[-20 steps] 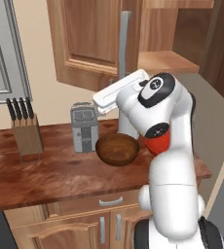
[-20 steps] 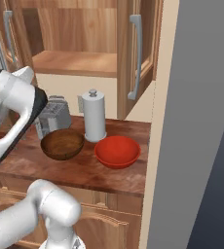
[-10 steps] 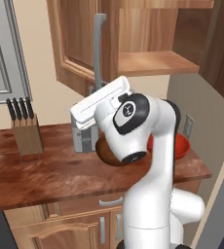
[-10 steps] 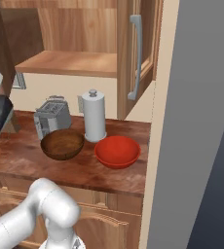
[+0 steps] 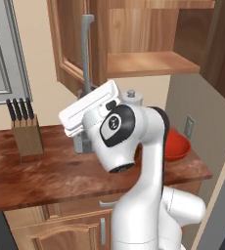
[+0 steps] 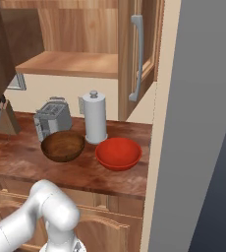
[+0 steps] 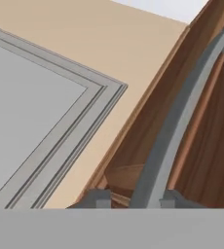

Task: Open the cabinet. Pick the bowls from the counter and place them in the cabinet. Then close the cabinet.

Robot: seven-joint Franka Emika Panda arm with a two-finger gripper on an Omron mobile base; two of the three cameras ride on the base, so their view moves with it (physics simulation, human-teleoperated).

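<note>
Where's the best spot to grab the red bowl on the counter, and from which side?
Grip the red bowl by its rim, probably coming straight down from above. It sits upright and open with a thin, flared edge, too wide to span. The near rim looks safest: the paper towel holder stands close behind and the wooden bowl close beside.

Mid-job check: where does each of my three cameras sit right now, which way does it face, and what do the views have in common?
Left base view: behind the arm on its left, facing the counter and the open cabinet; the white arm rises in the foreground.
Right base view: behind on the right, looking down at the wooden bowl and red bowl; an arm link shows at lower left.
Hand view: on the hand, looking along the gripper, whose fingertips flank the left door's handle.
Both base views share counter, cabinet shelf, red bowl.
</note>
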